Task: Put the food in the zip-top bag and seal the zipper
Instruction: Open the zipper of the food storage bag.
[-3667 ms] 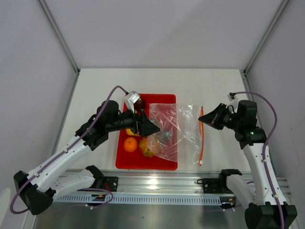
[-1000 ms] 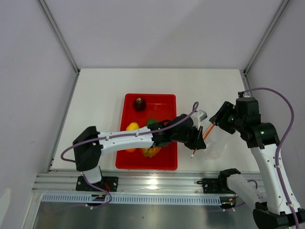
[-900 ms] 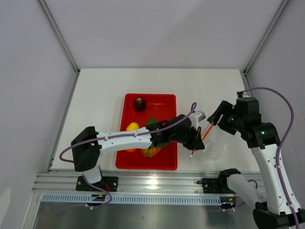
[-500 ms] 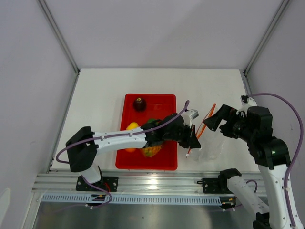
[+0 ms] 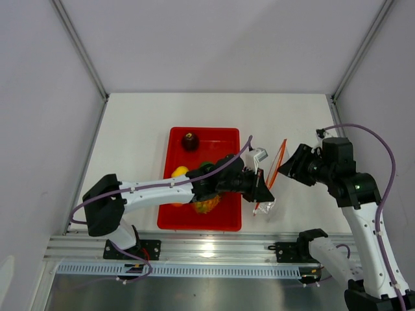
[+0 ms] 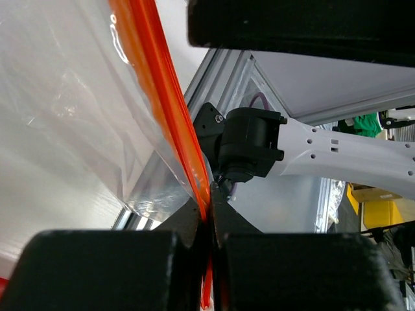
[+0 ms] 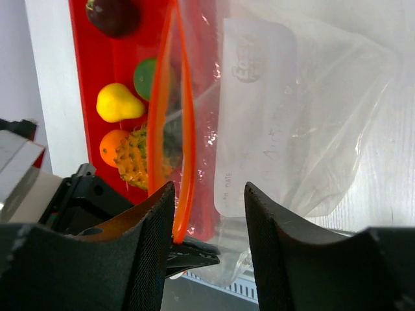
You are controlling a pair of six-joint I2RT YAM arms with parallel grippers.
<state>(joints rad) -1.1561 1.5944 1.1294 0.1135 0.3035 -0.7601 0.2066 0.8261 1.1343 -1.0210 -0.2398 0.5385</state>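
The clear zip-top bag [image 7: 292,116] is between the two grippers, just to the right of the red tray [image 5: 220,144]. It is crinkly and see-through. I cannot tell if its bottom touches the white table [image 5: 142,123].

The zipper [image 6: 165,103] is a thin orange-red strip along the bag's mouth. From above it stands at a slant. In the right wrist view its two sides bow apart, so the mouth is open a little.

The left gripper [image 6: 209,223] reaches across the tray. Its two fingers are squeezed tight on the near end of the zipper, and the strip runs right in between them.

The right gripper [image 7: 207,188] is near the far end of the zipper, on the bag's right side. Its fingers stand apart with a gap, and they pinch nothing. The zipper and the bag show through that gap.

All the toy food lies in the tray. The dark red fruit [image 5: 189,141] is at the far end. The green fruit [image 7: 146,78] and the yellow pear [image 7: 117,103] are in the middle. The orange [image 7: 111,146] and the spiky pineapple [image 5: 206,205] are at the near end, partly under the left arm.

The tray sits on the table.
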